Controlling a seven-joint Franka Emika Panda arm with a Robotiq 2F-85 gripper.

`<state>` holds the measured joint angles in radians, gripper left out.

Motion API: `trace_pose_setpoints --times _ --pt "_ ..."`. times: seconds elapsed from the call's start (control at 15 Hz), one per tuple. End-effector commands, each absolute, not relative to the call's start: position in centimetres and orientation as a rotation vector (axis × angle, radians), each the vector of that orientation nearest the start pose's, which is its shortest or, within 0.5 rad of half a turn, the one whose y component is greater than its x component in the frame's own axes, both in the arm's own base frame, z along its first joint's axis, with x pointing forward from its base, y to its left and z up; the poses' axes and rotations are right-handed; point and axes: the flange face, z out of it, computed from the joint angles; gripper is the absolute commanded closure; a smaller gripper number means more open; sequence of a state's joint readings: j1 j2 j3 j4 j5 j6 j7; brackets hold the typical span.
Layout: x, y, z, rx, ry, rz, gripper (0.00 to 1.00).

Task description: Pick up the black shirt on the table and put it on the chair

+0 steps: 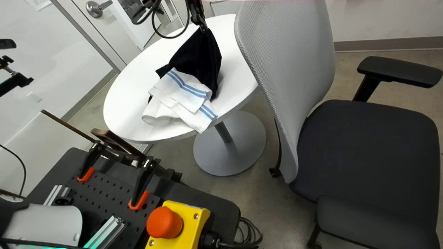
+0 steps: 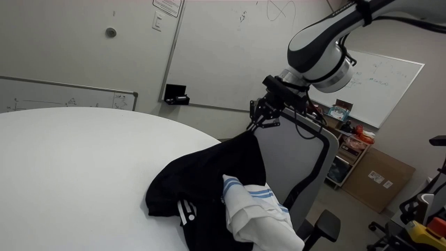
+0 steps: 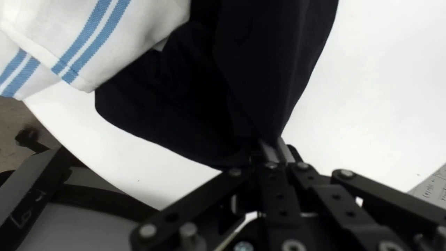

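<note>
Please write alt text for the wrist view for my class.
A gripper pinches a black shirt over a white table. A blue-striped white cloth partly covers the shirt at upper left; part of a chair shows lower left.

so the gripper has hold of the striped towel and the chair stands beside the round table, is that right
Not quite: the gripper has hold of the black shirt, not the striped towel, as the wrist view shows. The chair does stand beside the round table.
</note>
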<state>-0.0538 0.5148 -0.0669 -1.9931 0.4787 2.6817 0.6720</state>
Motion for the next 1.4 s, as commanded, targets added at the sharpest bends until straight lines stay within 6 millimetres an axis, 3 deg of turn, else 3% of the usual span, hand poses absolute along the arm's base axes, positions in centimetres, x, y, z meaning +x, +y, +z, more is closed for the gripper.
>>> trace_pose_setpoints --times 0.0,0.33,0.6,0.87,1.33 --pt "60.4 -7.4 27.2 -2.328 1.563 -0.184 1.0" --pt "60.9 -3.3 34.1 -2.223 1.498 -0.233 1.0" --pt "61.4 -1.9 39.3 -2.114 1.469 -0.265 1.0" --pt "61.4 -2.5 43.7 -1.999 1.475 -0.31 1.0" --pt "60.5 -6.3 51.6 -1.853 1.495 -0.466 1.0"
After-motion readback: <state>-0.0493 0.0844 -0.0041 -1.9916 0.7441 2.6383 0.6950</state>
